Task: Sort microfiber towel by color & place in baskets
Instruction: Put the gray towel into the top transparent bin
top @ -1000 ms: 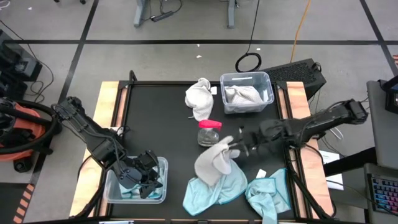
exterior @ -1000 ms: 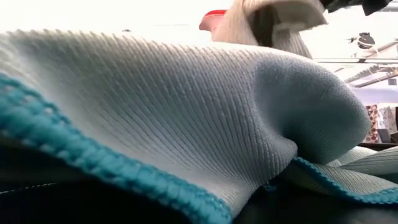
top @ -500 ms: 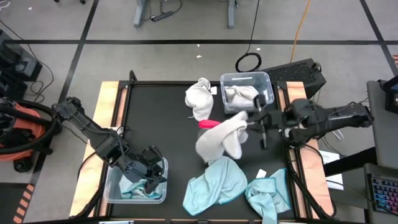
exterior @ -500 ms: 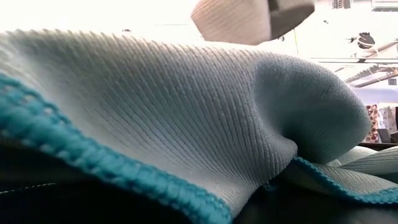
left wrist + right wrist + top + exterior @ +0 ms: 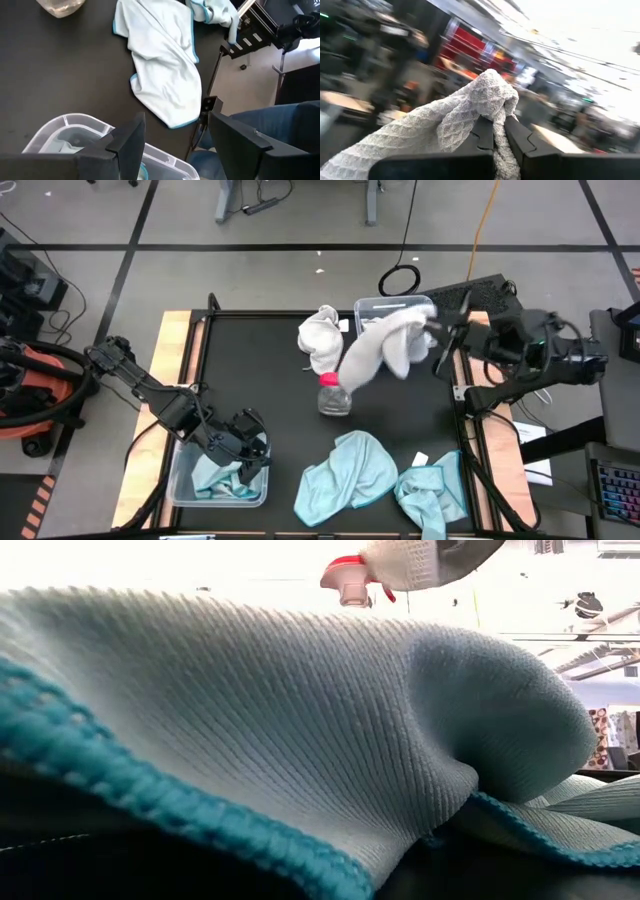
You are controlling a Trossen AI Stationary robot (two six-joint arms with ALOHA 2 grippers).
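My right gripper (image 5: 428,336) is shut on a grey-white waffle towel (image 5: 382,348) in the air over the far clear basket (image 5: 392,304); the same towel (image 5: 410,562) shows at the top of the low view. My left gripper (image 5: 246,450) is open, hovering over the near-left clear basket (image 5: 183,480), which holds light blue towels (image 5: 215,476). Two light blue towels (image 5: 346,470) (image 5: 430,495) lie on the table near its front edge. Another white towel (image 5: 320,335) lies bunched at the far middle. My right gripper pinches a bunched fold of the grey-white towel (image 5: 492,102) between its two shut fingers (image 5: 520,137); several layers are gathered there. The towel is lifted clear of the table and drapes away from the fingers toward the table's left and near side (image 5: 352,370).
A small clear jar with a pink lid (image 5: 335,394) stands mid-table, just under the hanging towel's lower end. In the left wrist view, the blue towel (image 5: 165,75) lies beyond the basket rim (image 5: 65,122). Wooden strips edge the table on both sides (image 5: 175,340).
My right gripper has risen and swung from the table's near middle toward the far right, carrying the grey-white towel. The towel came off the blue towel, lifted clear, and now hangs over the far basket. My left gripper has shifted a little toward the table's far side over its basket.
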